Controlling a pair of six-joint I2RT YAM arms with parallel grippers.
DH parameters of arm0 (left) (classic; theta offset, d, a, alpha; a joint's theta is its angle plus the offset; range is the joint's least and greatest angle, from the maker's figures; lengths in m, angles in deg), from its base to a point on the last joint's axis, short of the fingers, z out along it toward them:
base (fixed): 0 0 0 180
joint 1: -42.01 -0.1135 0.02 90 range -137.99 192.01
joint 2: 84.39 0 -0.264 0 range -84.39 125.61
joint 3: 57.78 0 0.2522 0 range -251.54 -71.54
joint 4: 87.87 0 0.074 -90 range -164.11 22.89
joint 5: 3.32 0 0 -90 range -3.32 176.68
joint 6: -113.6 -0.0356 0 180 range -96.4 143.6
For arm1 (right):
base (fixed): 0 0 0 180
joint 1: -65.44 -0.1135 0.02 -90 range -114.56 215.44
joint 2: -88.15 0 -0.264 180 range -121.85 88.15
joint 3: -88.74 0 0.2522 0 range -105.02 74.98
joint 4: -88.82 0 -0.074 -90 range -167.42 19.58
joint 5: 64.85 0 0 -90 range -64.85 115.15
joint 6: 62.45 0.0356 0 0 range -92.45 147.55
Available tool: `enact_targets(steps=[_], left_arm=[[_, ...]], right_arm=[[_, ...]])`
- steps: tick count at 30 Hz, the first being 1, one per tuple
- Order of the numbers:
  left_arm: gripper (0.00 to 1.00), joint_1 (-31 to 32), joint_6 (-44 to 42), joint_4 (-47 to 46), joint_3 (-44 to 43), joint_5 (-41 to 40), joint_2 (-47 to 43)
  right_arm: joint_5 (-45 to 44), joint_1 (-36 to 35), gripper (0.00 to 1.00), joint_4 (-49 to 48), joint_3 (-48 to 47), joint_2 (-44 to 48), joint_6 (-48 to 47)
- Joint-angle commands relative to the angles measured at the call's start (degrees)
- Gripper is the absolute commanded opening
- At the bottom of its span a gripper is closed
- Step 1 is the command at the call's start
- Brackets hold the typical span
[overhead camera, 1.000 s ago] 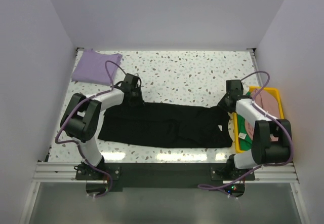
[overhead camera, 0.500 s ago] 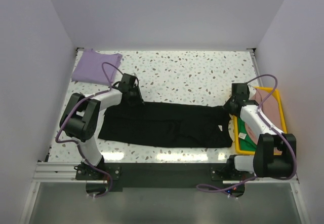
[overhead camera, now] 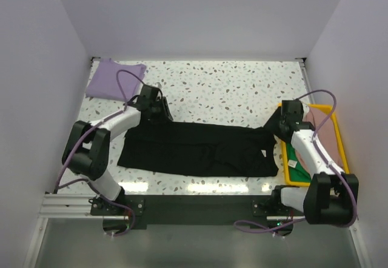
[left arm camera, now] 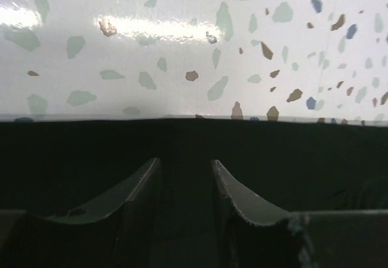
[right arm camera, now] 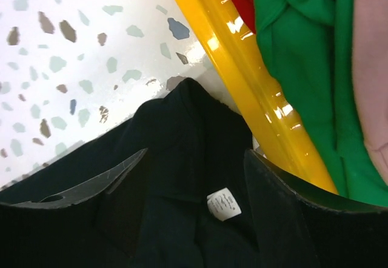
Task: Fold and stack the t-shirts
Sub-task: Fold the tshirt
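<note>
Here five shirts show. One lavender t-shirt [overhead camera: 114, 78] lies folded beyond the far left corner of the black t-shirt [overhead camera: 194, 150], which is spread flat. One green t-shirt, one pink t-shirt and one red t-shirt sit in the single yellow bin [overhead camera: 339, 144] at the black t-shirt's right end. The left gripper [left arm camera: 185, 162] is over the black t-shirt's far edge, its fingers a narrow gap apart and gripping nothing. The right gripper [right arm camera: 197, 153] hangs over the black t-shirt's collar end, spread wide and empty.
</note>
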State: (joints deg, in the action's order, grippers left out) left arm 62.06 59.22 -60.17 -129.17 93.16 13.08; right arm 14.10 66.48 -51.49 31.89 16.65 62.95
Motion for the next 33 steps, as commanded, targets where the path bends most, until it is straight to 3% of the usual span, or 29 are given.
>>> enact_targets(steps=[1,7,12,19,26,29,33], left_arm=[[0.43,-0.6,-3.2,2.2,-1.4,-3.3,-8.9],[0.33,-0.4,-0.6,1.1,11.1,-5.1,-20.7],[0.25,1.4,3.1,-3.2,25.2,-5.2,-28.6],[0.15,7.4,7.3,-4.6,30.7,-10.0,-29.4],[0.10,9.7,9.1,-6.1,31.2,-11.3,-26.5],[0.09,9.9,9.1,-7.8,30.6,-10.0,-24.9],[0.09,9.9,11.5,-11.2,29.9,-8.1,-22.5]], right_arm=[[2.4,-0.6,0.67,3.2,-0.9,7.4,-1.2],[2.1,-14.1,0.66,4.8,2.1,11.5,4.0],[2.8,-24.3,0.59,2.5,5.8,10.3,9.7],[4.3,-25.4,0.50,-1.4,7.4,3.2,10.7],[3.0,-22.0,0.47,-4.3,-0.8,-11.7,6.7],[6.1,-18.7,0.47,-4.0,-8.7,-20.6,2.7],[5.8,-18.3,0.48,-2.7,-26.1,-32.4,-2.4]])
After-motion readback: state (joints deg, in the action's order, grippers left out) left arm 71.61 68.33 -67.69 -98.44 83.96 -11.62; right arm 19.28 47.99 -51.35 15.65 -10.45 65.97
